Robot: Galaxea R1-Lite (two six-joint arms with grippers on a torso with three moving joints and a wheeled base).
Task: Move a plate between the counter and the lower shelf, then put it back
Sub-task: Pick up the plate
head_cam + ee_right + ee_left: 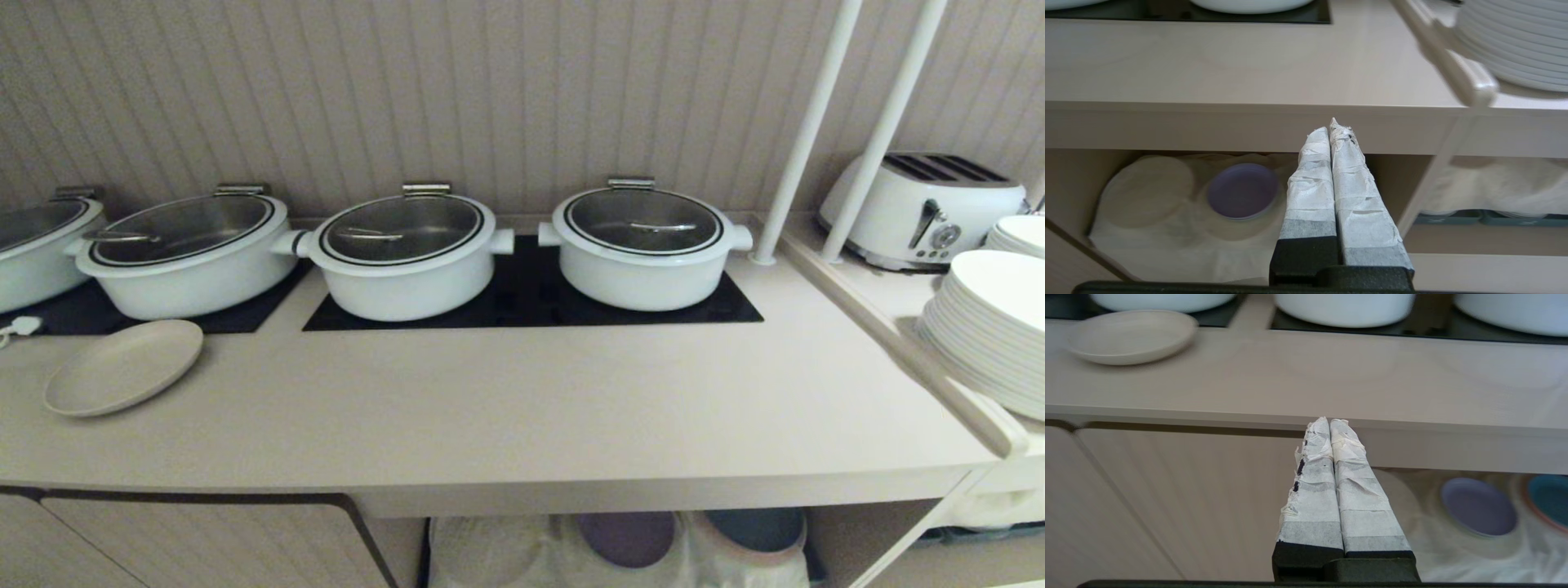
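Hanging before counter [1306, 388] (fingers [1312, 486] pressed together)

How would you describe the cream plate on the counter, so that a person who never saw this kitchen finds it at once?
Start from the long beige counter with black hob panels and a row of white lidded pots. Go to its left end: the plate lies flat there, alone, just in front of the pots. It is matte cream-beige, unlike the glossy white stacked plates on the right ledge.

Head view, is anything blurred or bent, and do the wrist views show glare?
Head view: the long pale-beige counter bows along its front edge, and the stacked glossy white plates smear at the right edge. Both wrist views: soft even light, no glare.
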